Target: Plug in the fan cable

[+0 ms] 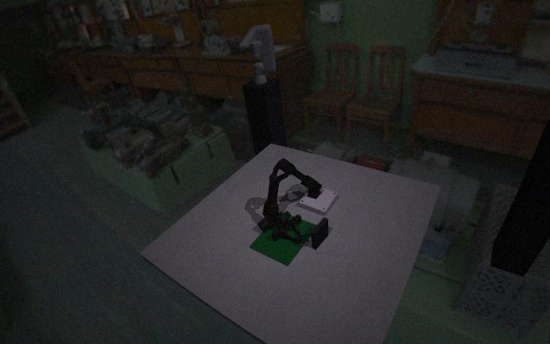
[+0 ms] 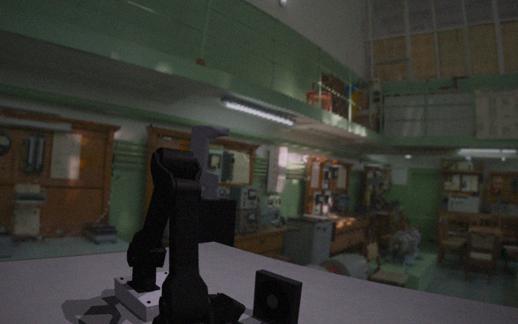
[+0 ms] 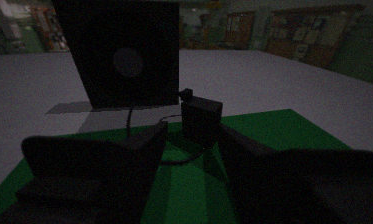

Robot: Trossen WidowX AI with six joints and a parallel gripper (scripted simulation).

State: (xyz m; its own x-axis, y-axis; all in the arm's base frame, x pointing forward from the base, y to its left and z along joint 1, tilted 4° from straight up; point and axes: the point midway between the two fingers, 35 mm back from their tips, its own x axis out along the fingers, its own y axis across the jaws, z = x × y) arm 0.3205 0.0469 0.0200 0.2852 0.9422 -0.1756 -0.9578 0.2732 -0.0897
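Observation:
My gripper (image 3: 192, 127) is open. Its fingertips stand apart, on the near side of a dark block-shaped plug (image 3: 202, 120), with nothing held between them. The plug stands upright over the green board (image 3: 287, 131) (image 1: 287, 254). The four-pin header cannot be made out, and how deep the plug sits cannot be told. The black fan (image 3: 128, 62) (image 1: 319, 233) (image 2: 277, 296) stands upright at the board's far edge. A dark cable (image 3: 179, 162) curves low over the board near the plug, and part of it is hidden behind the left finger.
The arm's base stands on a white block (image 1: 322, 207) (image 2: 132, 299) behind the board. The arm rises from it and bends down over the board. A small dark piece (image 3: 187, 93) shows just behind the plug's top. The grey table (image 1: 354, 273) carries everything.

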